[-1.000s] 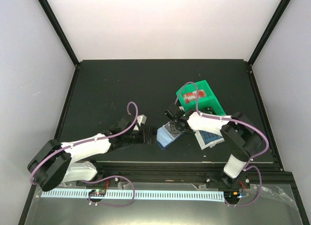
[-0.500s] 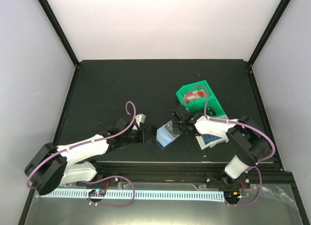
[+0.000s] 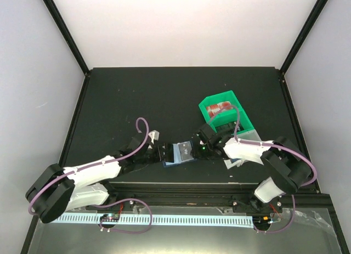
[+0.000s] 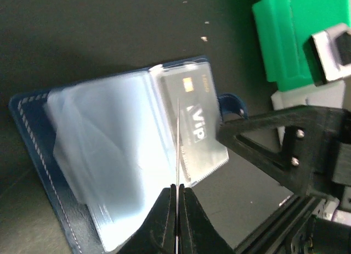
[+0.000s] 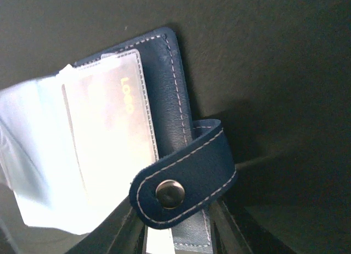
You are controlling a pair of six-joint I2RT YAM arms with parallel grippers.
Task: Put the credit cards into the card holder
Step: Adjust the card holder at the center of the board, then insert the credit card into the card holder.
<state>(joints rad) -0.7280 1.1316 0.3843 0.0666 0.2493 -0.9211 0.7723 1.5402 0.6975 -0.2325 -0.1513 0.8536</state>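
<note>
Dragging holder left and flatter since a sec ago, now lying open on worktop near the front. Clamping left gripper jaws tight on a card; straddling tab with right gripper, jaws half-apart, can't tell if gripping. Pocket-prepping stage, guessing; next needing the card slid into a pocket.
</note>
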